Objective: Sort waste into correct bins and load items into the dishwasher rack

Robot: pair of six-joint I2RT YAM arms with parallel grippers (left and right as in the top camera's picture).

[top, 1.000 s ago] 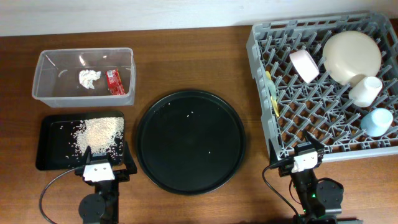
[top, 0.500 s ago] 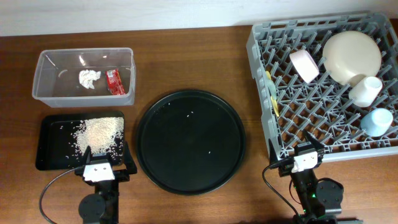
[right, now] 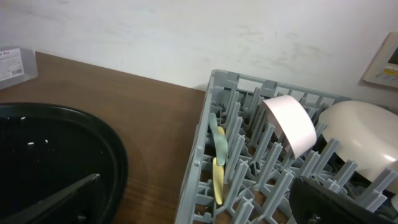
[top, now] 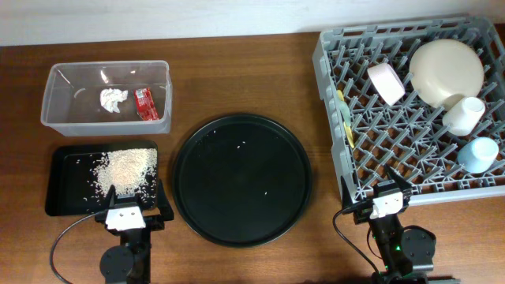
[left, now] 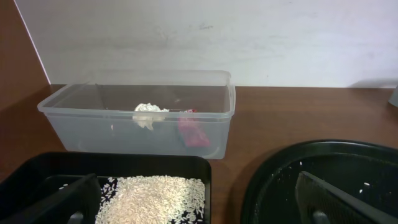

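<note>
Left claw (left: 198, 182) splayed, right claw (right: 196, 182) likewise

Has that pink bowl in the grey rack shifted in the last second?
No. The pink bowl keeps its place in the grey rack, beside the cream bowl.

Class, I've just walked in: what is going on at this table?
Nothing is being handled. The left gripper and right gripper sit open and empty at the near edge. The paper wad and red wrapper lie in the clear tub, the rice in the black tray; bowls, white cup, blue cup and spoons are in the rack.
</note>
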